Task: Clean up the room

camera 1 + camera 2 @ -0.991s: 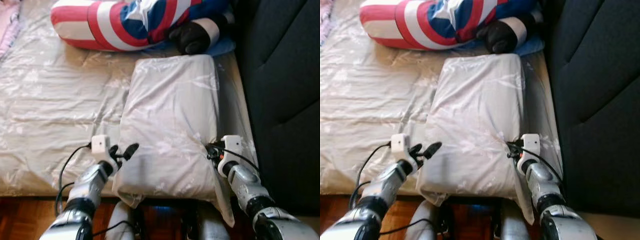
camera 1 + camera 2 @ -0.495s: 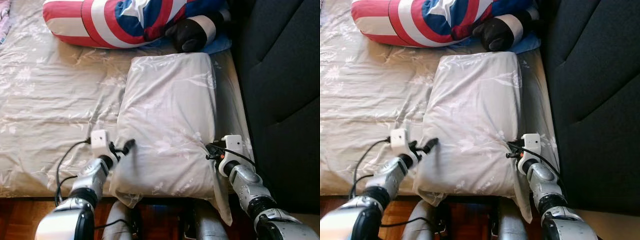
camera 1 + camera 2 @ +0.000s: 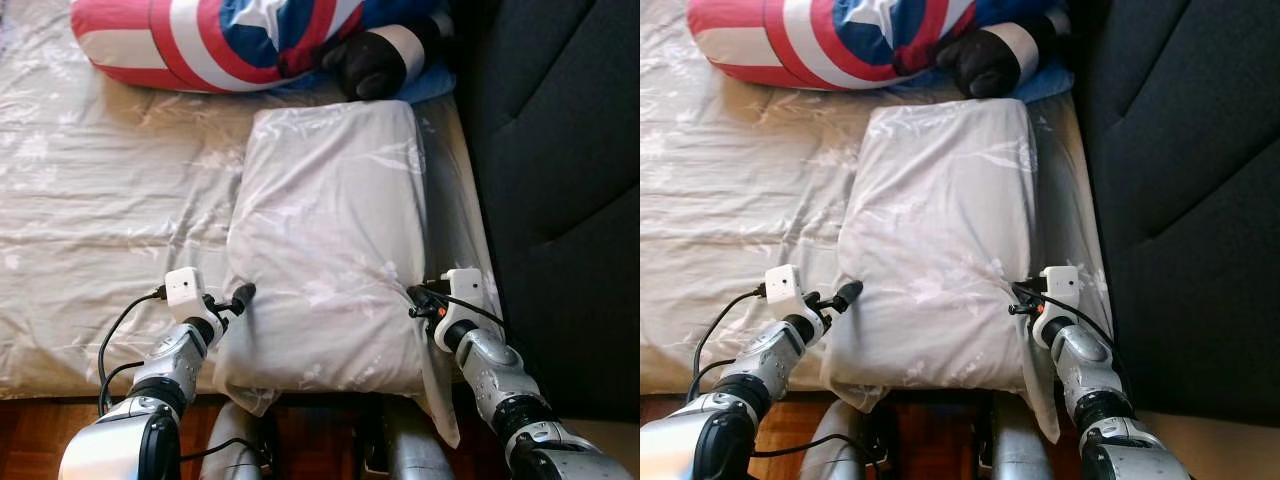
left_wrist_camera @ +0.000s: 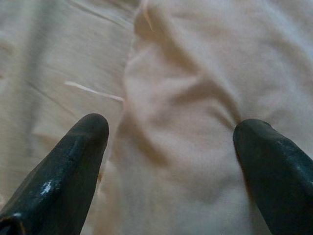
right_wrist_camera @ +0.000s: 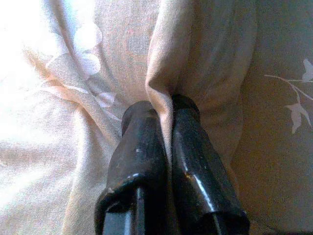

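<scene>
Pale floral pillow [image 3: 330, 240] lies lengthwise on a bed sheet [image 3: 100, 220] of the same fabric, near the bed's front edge, beside a dark padded headboard. Right gripper [image 5: 164, 115] is pinched tight on a fold of the pillow's right side. Left gripper [image 4: 171, 132] sits at the pillow's left edge, fingers spread wide apart. Striped red, white and blue cushion [image 3: 230, 40] rests beyond the pillow

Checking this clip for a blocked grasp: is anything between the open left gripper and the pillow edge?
Nothing visible. The left gripper is open with the pillow edge bare between its fingers; the right gripper is shut on a pillow fold.
</scene>
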Tool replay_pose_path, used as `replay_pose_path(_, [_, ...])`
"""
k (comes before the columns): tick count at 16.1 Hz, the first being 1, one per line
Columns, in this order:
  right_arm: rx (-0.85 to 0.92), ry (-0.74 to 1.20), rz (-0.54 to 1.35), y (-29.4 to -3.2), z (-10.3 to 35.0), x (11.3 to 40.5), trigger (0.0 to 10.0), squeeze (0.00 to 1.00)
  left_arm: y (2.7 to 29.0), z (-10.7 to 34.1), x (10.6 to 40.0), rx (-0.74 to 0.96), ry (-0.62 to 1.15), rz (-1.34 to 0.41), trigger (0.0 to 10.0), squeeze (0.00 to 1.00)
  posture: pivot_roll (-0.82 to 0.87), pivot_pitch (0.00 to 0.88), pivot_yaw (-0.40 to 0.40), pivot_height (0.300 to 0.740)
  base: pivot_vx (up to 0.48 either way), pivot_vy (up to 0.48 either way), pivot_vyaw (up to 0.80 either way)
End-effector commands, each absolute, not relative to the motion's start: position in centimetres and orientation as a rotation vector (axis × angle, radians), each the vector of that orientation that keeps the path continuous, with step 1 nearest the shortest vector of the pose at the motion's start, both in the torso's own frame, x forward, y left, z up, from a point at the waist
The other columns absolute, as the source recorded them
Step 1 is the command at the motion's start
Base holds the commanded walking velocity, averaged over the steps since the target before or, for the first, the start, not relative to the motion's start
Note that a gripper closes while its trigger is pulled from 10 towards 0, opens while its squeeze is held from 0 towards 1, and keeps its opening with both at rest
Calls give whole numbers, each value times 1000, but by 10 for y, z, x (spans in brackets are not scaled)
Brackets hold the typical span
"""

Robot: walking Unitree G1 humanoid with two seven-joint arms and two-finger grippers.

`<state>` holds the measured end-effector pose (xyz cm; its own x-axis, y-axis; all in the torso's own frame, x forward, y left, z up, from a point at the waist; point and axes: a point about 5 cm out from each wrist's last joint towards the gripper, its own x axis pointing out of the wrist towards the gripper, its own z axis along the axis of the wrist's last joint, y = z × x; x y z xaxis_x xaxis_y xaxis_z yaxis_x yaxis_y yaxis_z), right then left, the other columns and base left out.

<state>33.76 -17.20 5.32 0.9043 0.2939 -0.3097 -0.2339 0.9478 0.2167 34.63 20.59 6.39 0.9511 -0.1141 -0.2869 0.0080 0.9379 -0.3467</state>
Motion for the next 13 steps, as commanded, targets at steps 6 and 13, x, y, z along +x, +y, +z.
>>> replay_pose_path(6, [211, 452, 290, -172, 28, 317, 0, 0, 171, 30, 324, -412, 472, -263, 10000, 0, -163, 418, -73, 656, 0, 0, 0])
replay_pose_path(13, [219, 462, 313, -168, 25, 313, 0, 0, 154, 14, 314, -368, 559, -260, 0, 0, -169, 421, -74, 656, 0, 0, 0])
